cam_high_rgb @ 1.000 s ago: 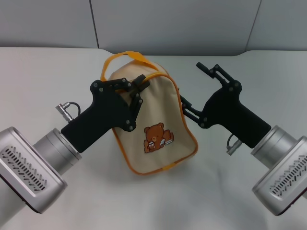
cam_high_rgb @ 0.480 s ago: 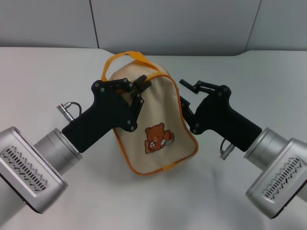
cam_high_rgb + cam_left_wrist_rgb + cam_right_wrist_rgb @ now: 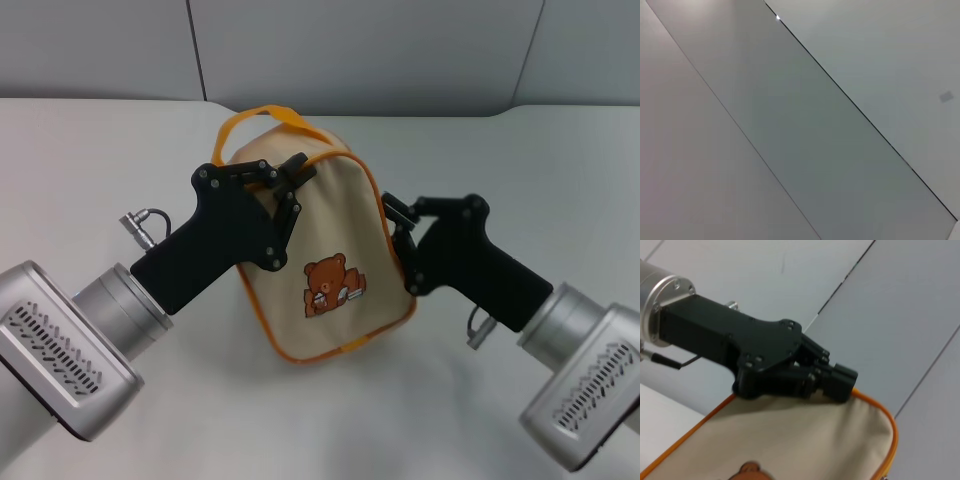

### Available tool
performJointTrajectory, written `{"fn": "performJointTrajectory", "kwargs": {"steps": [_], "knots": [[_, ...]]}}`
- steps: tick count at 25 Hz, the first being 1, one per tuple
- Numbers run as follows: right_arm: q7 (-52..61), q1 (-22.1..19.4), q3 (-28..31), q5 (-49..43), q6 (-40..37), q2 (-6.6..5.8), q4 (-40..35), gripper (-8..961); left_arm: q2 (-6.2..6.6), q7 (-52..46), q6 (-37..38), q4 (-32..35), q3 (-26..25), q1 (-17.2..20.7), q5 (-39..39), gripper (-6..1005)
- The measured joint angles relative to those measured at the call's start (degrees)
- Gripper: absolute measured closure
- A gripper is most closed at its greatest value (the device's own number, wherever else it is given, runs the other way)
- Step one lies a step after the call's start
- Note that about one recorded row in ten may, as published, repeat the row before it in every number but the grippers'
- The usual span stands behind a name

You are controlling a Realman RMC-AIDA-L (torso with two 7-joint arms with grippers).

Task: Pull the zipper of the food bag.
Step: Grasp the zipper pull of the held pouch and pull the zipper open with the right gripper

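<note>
The food bag (image 3: 320,260) stands upright on the white surface (image 3: 100,160) between both arms, bear panel facing me; the right tool (image 3: 398,232), fingers drawn together, touches the bag's right edge, where the zipper (image 3: 395,262) runs up and down, though I cannot tell whether it grips the pull tab. Higher up, the left tool (image 3: 291,172) is clamped on the bag's top left edge, just below the orange strap loop (image 3: 268,116).

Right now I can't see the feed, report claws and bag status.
Left claw clamped at food bag top corner. Right claw at the bag's right edge, by the zipper; grip unclear. Bag upright, nothing in the way.
</note>
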Motion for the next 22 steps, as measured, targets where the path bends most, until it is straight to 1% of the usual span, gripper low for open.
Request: {"fn": "performJointTrajectory", "kwargs": {"steps": [1, 3, 4, 5, 8, 9, 10, 13, 14, 16, 17, 18, 19, 20, 22], "knots": [[0.0, -0.64, -0.04, -0.01, -0.04, 0.0, 0.06, 952, 0.0, 0.0, -0.02, -0.01, -0.06, -0.04, 0.01, 951], [-0.01, -2.08, -0.28, -0.02, -0.1, 0.0, 0.14, 953, 0.0, 0.01, -0.07, 0.01, -0.16, -0.16, 0.01, 951], [-0.24, -3.69, -0.52, -0.02, -0.26, 0.0, 0.16, 954, 0.0, 0.02, -0.07, 0.08, -0.2, -0.31, -0.03, 951], [-0.24, -3.69, -0.52, -0.02, -0.26, 0.0, 0.16, 954, 0.0, 0.02, -0.07, 0.08, -0.2, -0.31, -0.03, 951], [-0.86, -7.01, -0.46, -0.02, -0.11, 0.0, 0.11, 956, 0.0, 0.03, -0.19, 0.27, -0.23, -0.56, -0.38, 950], [-0.99, -9.15, -0.43, -0.02, 0.08, 0.0, -0.02, 957, 0.0, 0.04, -0.25, 0.29, -0.35, -0.71, -0.46, 950], [-0.99, -9.15, -0.43, -0.02, 0.08, 0.0, -0.02, 958, 0.0, 0.04, -0.25, 0.29, -0.35, -0.71, -0.46, 950], [-1.06, -12.25, -0.47, -0.02, 0.12, -0.05, -0.53, 956, 0.0, 0.05, -0.27, 0.29, -0.94, -0.96, -0.47, 950], [-1.1, -14.02, -0.03, 0.12, -0.32, -0.06, -1.09, 953, 0.0, 0.05, -0.27, 0.27, -1.12, -1.1, -0.47, 950], [-1.02, -14.62, 0.68, 0.34, -1.0, -0.08, -1.28, 949, 0.01, 0.02, -0.26, 0.25, -1.12, -1.14, -0.45, 950], [-0.78, -15.34, 2.46, 0.64, -2.76, -0.09, -1.38, 946, 0.02, -0.12, -0.31, 0.24, -1.12, -1.15, -0.44, 950], [-0.78, -15.34, 2.46, 0.64, -2.76, -0.09, -1.38, 944, 0.02, -0.12, -0.31, 0.24, -1.12, -1.15, -0.44, 950], [-0.74, -15.51, 4.63, 0.68, -4.45, -0.09, -1.25, 942, 0.01, -0.22, -0.51, 0.11, -1.12, -1.13, -0.36, 950], [-0.74, -15.51, 4.63, 0.68, -4.45, -0.09, -1.25, 939, 0.01, -0.22, -0.51, 0.11, -1.12, -1.13, -0.36, 950], [-0.82, -15.35, 6.94, 0.69, -5.39, -0.09, -1.17, 935, 0.01, -0.12, -0.57, -0.22, -1.04, -1.02, -0.22, 950]]}}
